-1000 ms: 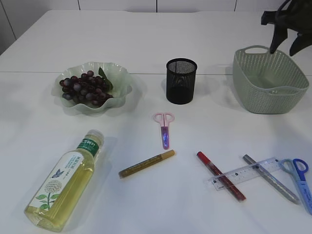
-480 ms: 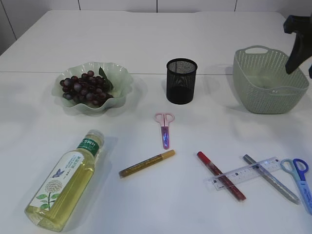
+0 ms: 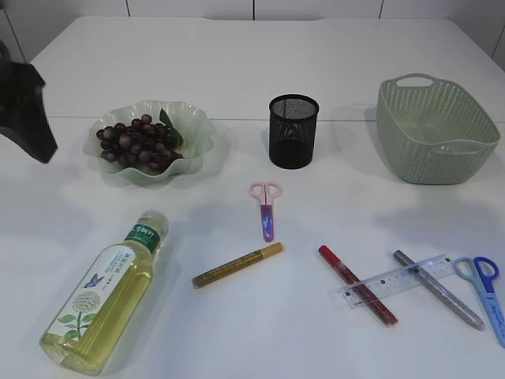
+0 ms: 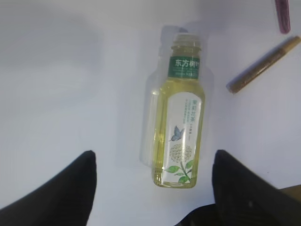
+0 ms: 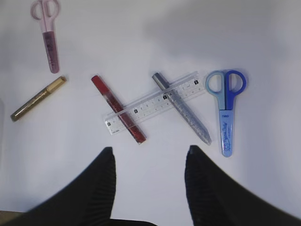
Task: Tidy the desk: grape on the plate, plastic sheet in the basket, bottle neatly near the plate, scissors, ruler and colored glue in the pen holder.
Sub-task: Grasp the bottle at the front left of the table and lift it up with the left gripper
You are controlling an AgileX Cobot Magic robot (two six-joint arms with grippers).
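The grape [image 3: 138,142] bunch lies on the green plate [image 3: 192,120]. A bottle [image 3: 106,292] of yellow tea lies on its side at the front left. My left gripper [image 3: 35,126] hangs at the left edge, open and empty, high above the bottle [image 4: 181,122]. My right gripper [image 5: 150,151] is open over bare table, just short of the ruler [image 5: 155,102], red glue [image 5: 117,109], silver glue [image 5: 181,108] and blue scissors [image 5: 226,108]. Pink scissors [image 3: 266,207] and gold glue [image 3: 237,265] lie mid-table. The black mesh pen holder [image 3: 293,130] stands behind them. I cannot make out the plastic sheet.
A pale green woven basket [image 3: 434,130] stands at the back right. The ruler [image 3: 394,280] rests across the red glue [image 3: 357,284] and the silver glue [image 3: 438,288], with the blue scissors [image 3: 485,288] at the right edge.
The right gripper has withdrawn from over the basket and left the exterior view. The left gripper has come into view at the left edge beside the plate.
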